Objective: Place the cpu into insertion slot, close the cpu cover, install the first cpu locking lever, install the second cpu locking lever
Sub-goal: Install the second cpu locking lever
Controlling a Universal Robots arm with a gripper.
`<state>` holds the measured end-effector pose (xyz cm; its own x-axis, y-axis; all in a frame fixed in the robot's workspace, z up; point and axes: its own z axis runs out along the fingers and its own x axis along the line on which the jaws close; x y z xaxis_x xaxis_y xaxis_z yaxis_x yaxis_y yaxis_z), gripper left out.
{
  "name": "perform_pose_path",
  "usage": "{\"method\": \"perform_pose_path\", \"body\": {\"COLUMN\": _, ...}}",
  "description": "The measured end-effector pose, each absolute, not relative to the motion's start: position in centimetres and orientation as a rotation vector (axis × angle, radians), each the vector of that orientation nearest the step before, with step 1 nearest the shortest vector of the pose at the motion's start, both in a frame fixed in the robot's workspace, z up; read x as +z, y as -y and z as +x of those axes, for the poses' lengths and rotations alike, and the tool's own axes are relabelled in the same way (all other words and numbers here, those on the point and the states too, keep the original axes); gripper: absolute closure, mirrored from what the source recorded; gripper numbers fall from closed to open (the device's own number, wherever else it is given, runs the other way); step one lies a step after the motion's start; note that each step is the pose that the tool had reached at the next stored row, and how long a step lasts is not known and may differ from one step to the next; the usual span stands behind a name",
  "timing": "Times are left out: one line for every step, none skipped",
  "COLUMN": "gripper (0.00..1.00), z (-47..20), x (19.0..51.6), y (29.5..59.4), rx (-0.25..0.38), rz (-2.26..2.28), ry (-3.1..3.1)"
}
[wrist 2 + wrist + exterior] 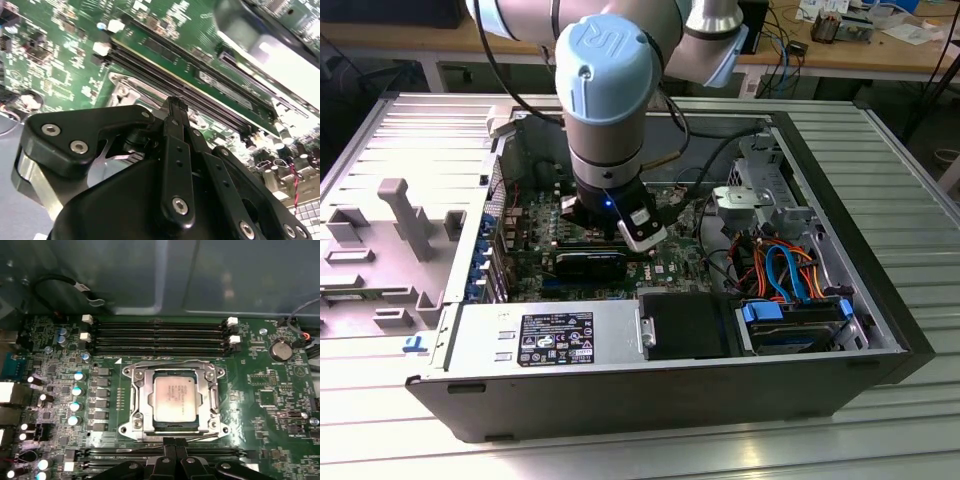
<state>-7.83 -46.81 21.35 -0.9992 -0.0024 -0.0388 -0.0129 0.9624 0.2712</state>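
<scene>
cpu (173, 398) in insertion slot (141, 402), under cpu cover (216, 399)

Even room light in the exterior view; white glare and close-range blur in the second wrist view

The black claw (175, 107) fills the near part of the second wrist view, its fingers pressed together at the tip. Just beyond that tip run long dark memory slots (200, 82) across a green circuit board (60, 55), with a silver metal frame (125, 90) beside it.
</scene>
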Motion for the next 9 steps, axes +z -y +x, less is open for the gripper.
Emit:
{"method": "perform_pose_path", "body": {"gripper": 0.89, "z": -8.1, "x": 21.3, "y": 46.8, "rx": 0.425, "rz": -0.012, "ry": -3.074}}
{"method": "perform_pose_path", "body": {"gripper": 0.89, "z": -8.4, "x": 21.2, "y": 46.8, "rx": 0.425, "rz": -0.012, "ry": -3.074}}
{"method": "perform_pose_path", "body": {"gripper": 0.89, "z": -8.6, "x": 21.1, "y": 46.8, "rx": 0.426, "rz": -0.012, "ry": -3.074}}
{"method": "perform_pose_path", "body": {"gripper": 0.89, "z": -8.9, "x": 21.0, "y": 46.8, "rx": 0.425, "rz": -0.012, "ry": -3.074}}
{"method": "perform_pose_path", "body": {"gripper": 0.89, "z": -9.1, "x": 20.9, "y": 46.8, "rx": 0.425, "rz": -0.012, "ry": -3.074}}
{"method": "perform_pose_path", "body": {"gripper": 0.89, "z": -9.4, "x": 20.8, "y": 46.8, "rx": 0.425, "rz": -0.012, "ry": -3.074}}
{"method": "perform_pose_path", "body": {"gripper": 0.89, "z": -9.6, "x": 20.8, "y": 46.8, "rx": 0.426, "rz": -0.012, "ry": -3.074}}
{"method": "perform_pose_path", "body": {"gripper": 0.89, "z": -9.8, "x": 20.8, "y": 46.8, "rx": 0.428, "rz": -0.013, "ry": -3.074}}
{"method": "perform_pose_path", "body": {"gripper": 0.89, "z": -10.1, "x": 20.7, "y": 46.8, "rx": 0.431, "rz": -0.013, "ry": -3.073}}
